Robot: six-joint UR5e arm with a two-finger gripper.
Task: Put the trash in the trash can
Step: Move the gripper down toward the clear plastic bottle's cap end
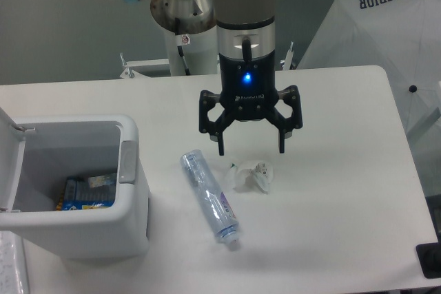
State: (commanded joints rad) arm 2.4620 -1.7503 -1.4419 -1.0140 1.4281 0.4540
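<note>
**Pincer poised over wrapper wad, nothing held**

The black two-finger pincer (251, 148) hangs spread wide and empty, fingertips pointing down, well above and slightly far of the small crumpled white paper wad (251, 176). The flattened clear plastic bottle with bluish label (210, 197) lies diagonally just left of the wad, cap end nearest. The boxy white plastic trash can (124, 201) stands at left, lid up, some packaging already inside.

Judgement: wad is the likely first pick. Descend straight, centre fingers on it, close gently; a loose wad may slip.

White tabletop (344, 170) offers open room right. Carrying leftward, lift high enough to clear the bin's rim and grey tab (128, 162).
</note>
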